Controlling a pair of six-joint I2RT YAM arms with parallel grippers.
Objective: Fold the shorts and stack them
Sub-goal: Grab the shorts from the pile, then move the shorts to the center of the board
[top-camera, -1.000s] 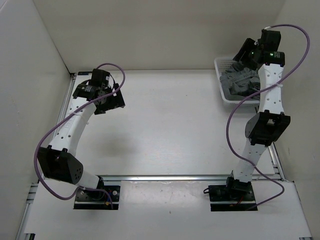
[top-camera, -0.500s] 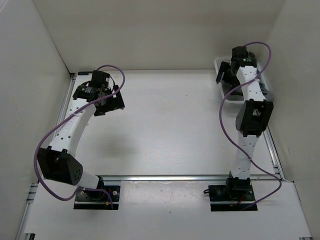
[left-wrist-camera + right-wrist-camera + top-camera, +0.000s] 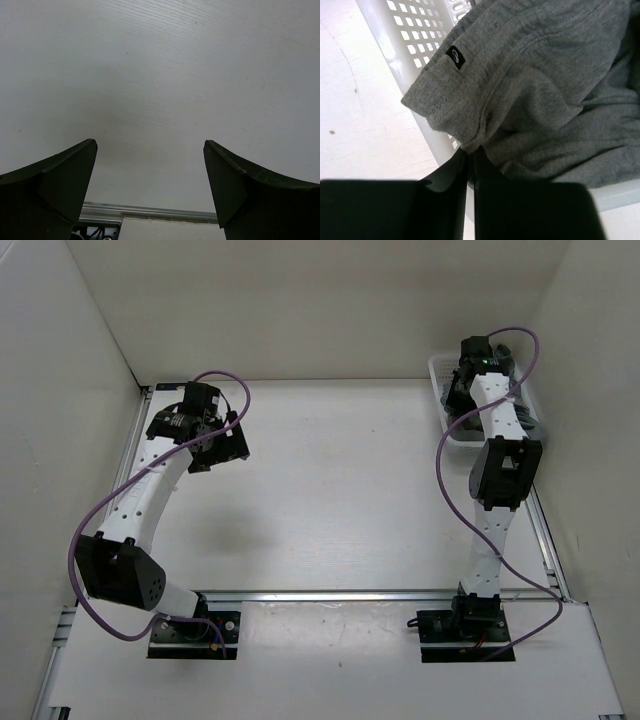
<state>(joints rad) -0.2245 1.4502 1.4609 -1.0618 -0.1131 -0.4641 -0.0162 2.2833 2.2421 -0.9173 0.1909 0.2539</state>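
While the right gripper (image 3: 470, 152) pinches a hem fold of the soft medium-grey fabric shorts (image 3: 540, 90) lying in the white plastic mesh basket (image 3: 415, 50), jaws almost shut, lift straight up so you clear the rim. The left gripper (image 3: 150, 155) hangs wide open, empty, above the white table (image 3: 160, 75).

white table (image 3: 340, 500) carries a mesh basket (image 3: 436, 370), far right.

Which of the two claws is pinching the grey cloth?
The right gripper: it is closed on an edge of the shorts lying in the white basket. The left gripper is wide open above the table, holding nothing.
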